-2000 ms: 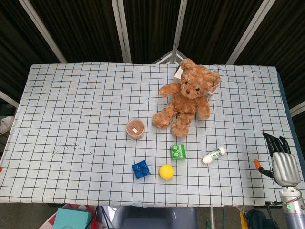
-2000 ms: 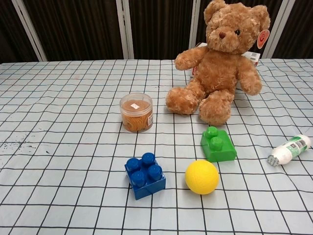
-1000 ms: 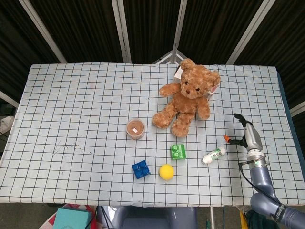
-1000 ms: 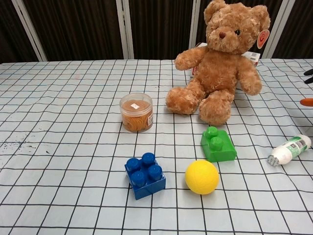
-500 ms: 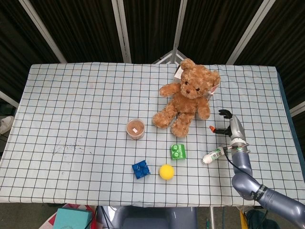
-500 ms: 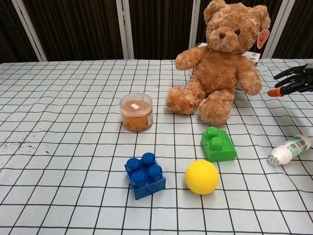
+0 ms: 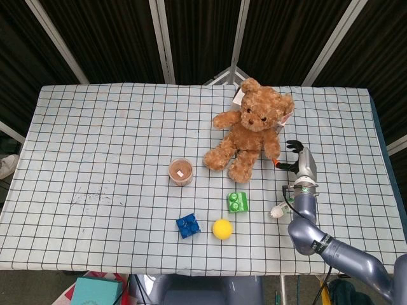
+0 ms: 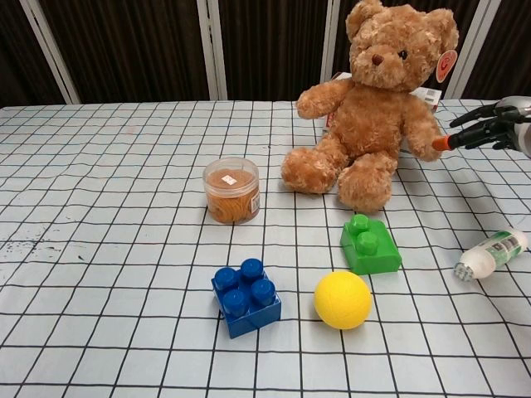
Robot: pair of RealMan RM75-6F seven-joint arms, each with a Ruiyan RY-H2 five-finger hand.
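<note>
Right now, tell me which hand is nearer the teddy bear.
Right. The right hand hovers just beside the teddy bear, its fingers spread and pointing toward the bear's arm, holding nothing. The left hand shows in neither the head view nor the chest view.

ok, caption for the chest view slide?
Robot hand reaches toward the teddy bear beside toy blocks and a ball.

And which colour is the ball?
Yellow; the ball shows best in the chest view.
</note>
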